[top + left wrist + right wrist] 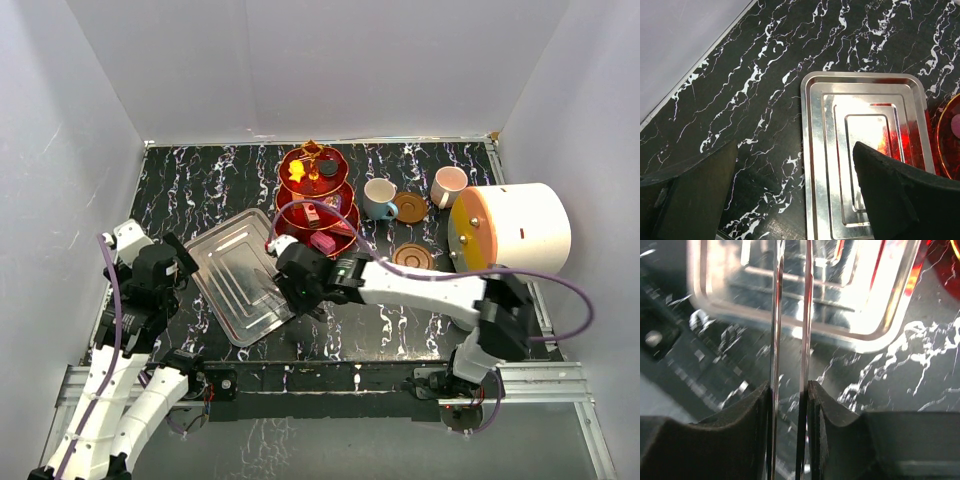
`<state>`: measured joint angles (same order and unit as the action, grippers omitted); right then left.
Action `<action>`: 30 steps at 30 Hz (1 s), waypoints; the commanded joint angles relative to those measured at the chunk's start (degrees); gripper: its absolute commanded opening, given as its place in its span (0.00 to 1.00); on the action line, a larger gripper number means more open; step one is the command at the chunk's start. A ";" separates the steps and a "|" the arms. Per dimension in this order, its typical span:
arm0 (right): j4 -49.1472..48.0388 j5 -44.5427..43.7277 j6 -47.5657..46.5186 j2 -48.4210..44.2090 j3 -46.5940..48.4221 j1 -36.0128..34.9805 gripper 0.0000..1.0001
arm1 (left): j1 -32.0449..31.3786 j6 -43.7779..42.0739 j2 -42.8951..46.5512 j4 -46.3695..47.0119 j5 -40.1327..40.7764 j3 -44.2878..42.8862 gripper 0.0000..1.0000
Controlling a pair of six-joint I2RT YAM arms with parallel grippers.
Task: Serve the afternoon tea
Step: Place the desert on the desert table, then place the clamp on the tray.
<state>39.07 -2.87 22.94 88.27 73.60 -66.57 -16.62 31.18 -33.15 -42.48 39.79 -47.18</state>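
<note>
Right gripper (789, 388): pads pressed in on thin shiny strips (774, 335), two bright upright edges caught between them; nature of the piece not to be told, view blurred. Left gripper (795, 150): fingers spread wide, nothing between them, hanging over bare marbled tabletop (755, 100). Silver tray (235, 288): flat, unloaded, just ahead of the right gripper's tips and ahead and to the right of the left gripper. Near saucer (412, 257): well off to the right gripper's right, alongside its forearm, bare. Red three-tier stand (318, 200): upright, just beyond the right gripper, block sweets (322, 242) resting on its tiers. Blue cup (378, 198): beyond and right of that gripper, just beside the stand, standing on the tabletop next to the far saucer (411, 208), not on it. Pink cup (447, 185): farther right again, apart from both saucers. White cylinder (520, 228): farthest to the right, lying on its side. Judged progress: early; no cup seated on a saucer, both saucers bare, sweets all on the stand. Judged remainder: each cup onto a saucer, sweets perhaps to be laid out.
</note>
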 commanded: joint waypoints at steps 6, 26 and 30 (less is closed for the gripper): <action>-21.81 -12.26 -3.03 18.48 8.40 1.00 0.33 | -0.22 1.08 2.09 -1.19 2.62 -1.78 0.99; -16.63 -6.15 2.79 32.80 14.19 1.00 0.57 | -0.34 0.69 -4.13 -0.69 1.91 -1.38 0.99; -15.46 -5.27 3.08 27.78 13.61 1.00 0.78 | -0.42 0.94 -5.72 -0.94 2.16 -1.64 0.99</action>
<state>18.85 -9.39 24.64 121.45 87.79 -65.63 -16.69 32.18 -37.89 -43.38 41.10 -47.18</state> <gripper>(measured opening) 0.716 0.986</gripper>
